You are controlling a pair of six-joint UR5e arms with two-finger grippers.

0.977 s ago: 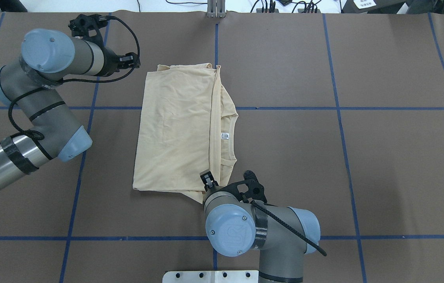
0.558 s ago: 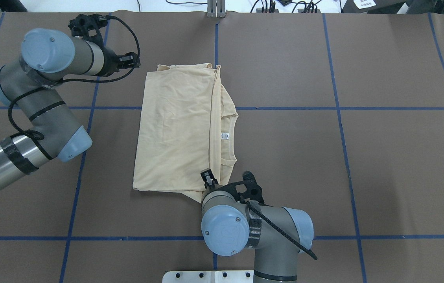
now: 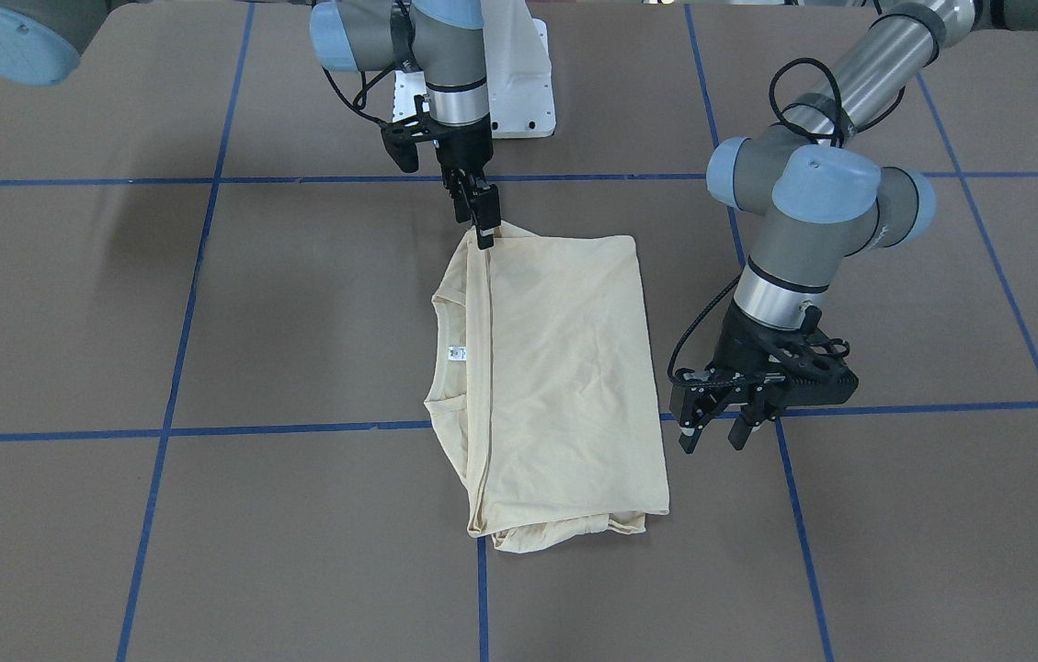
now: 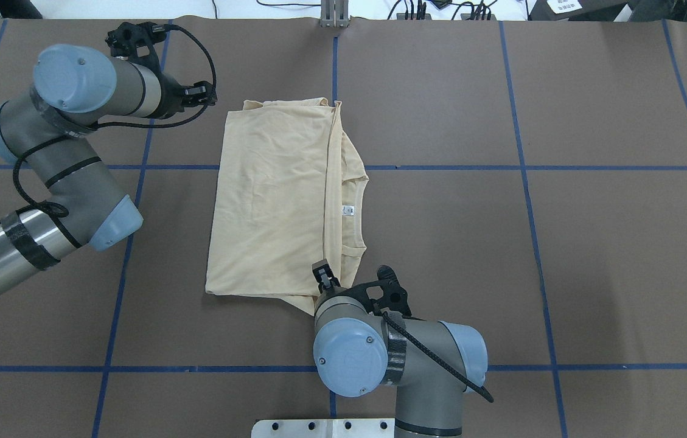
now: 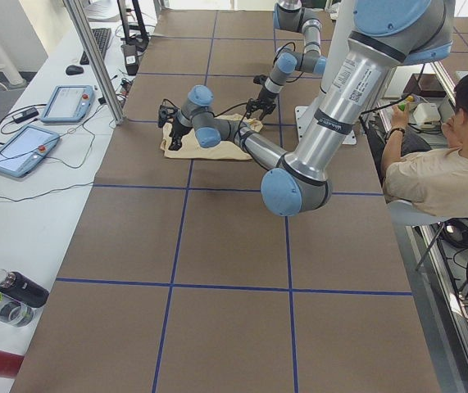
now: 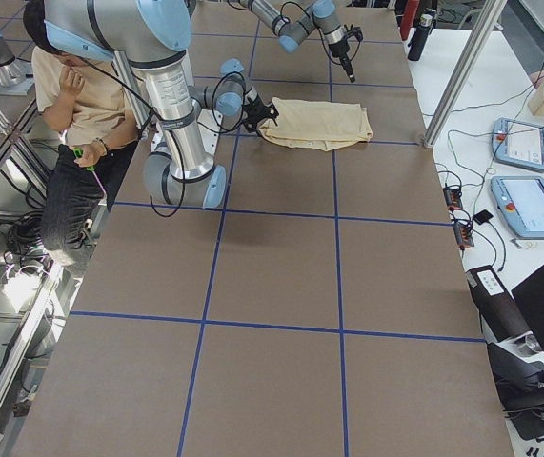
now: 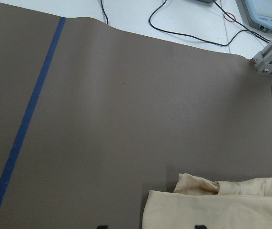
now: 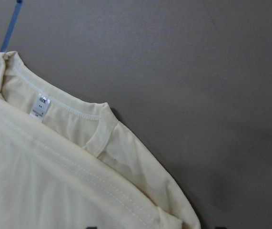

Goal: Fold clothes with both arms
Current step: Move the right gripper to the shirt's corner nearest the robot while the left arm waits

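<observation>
Nearest base: right gripper (image 3: 483, 225) low at near-R corner of shirt (image 4: 270, 194), tips at the hem where the lengthwise fold line ends; in wrist view jaws look parted, cloth lying under & betw. them, no pinch seen; corner flat, not lifted.

Next out: shirt flat on brown table (image 4: 562, 243), left of centre, folded to a long rectangle; long axis near-to-far, straight away from base; short axis L–R; neckline (image 4: 360, 182) & white label (image 4: 348, 210) on the R long edge, so neck opening points to robot's R; plain side up, no print showing; some loose layers poking out at far end (image 3: 564, 538).

Farthest: left gripper (image 3: 713, 439) hovering just beside far-L corner, clear of cloth, jaws open, fingers aimed twd the shirt.

Judgement: R arm the nearer one, shirt lying directly ahead of its jaws along the long axis; prob. only needs to close on that corner; L arm needs a short reach twd robot's R to meet the far edge; any halving fold likely to run along the near-far axis.
</observation>
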